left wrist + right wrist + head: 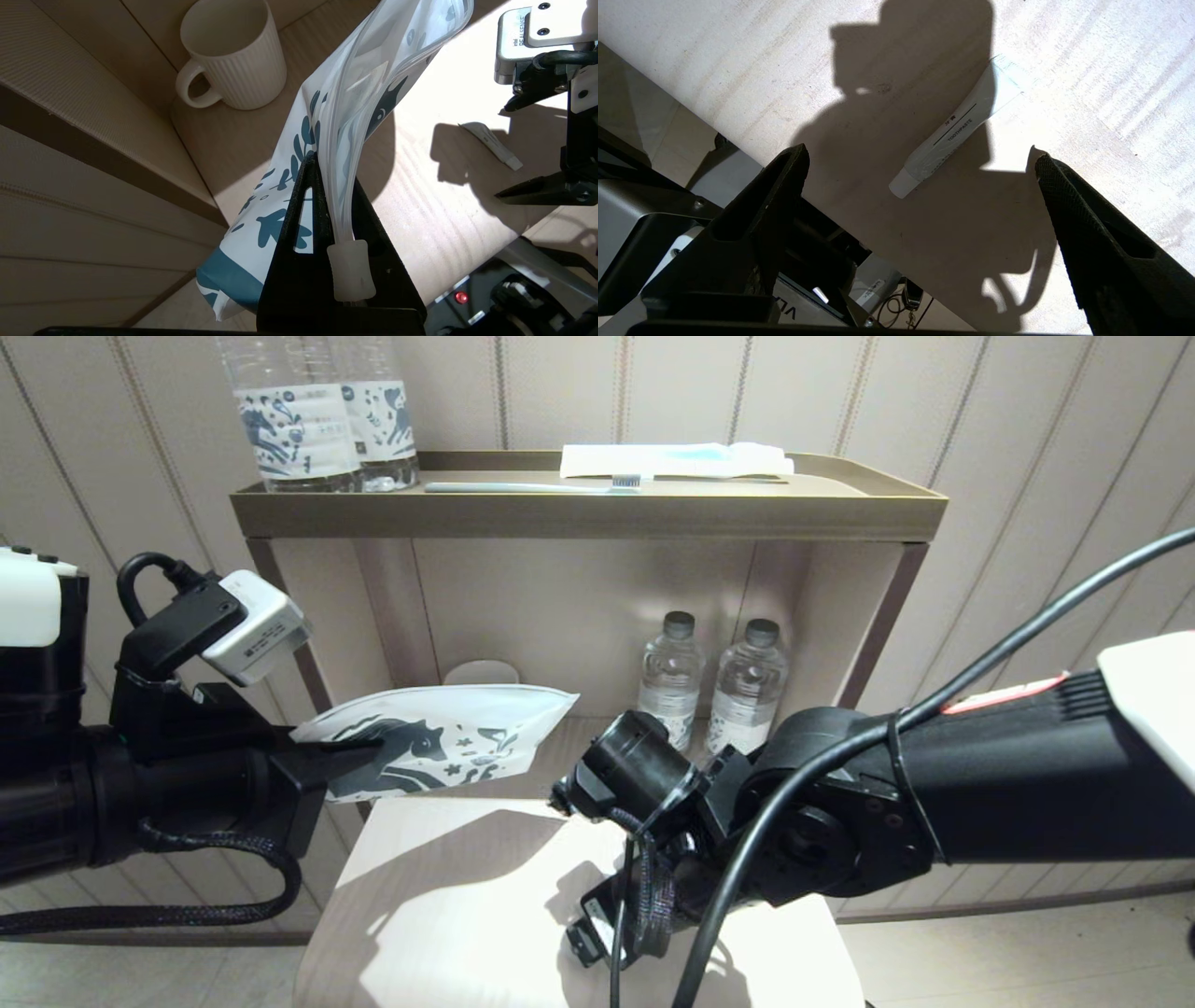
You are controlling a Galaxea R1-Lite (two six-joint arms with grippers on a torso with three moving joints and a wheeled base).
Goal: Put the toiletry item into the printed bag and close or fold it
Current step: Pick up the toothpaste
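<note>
The printed bag [439, 742], white with a dark blue horse, hangs sideways above the pale table [439, 905]. My left gripper [373, 747] is shut on the bag's zip strip [341, 196], just beyond the white slider [350, 270]. Farther along, the strip gapes open. The toiletry item [952, 130], a small white tube printed TOOTHPASTE, lies flat on the table in my arm's shadow. My right gripper [920, 158] hovers over it, open wide, with the tube's cap end between the fingers' line and nothing held. In the head view the right arm hides the tube.
A ribbed white mug [233, 51] stands behind the bag in the open shelf. Two small water bottles [714, 686] stand at the shelf's right. On the top tray [588, 513] are two larger bottles [317, 420], a toothbrush [532, 486] and a white packet [672, 457].
</note>
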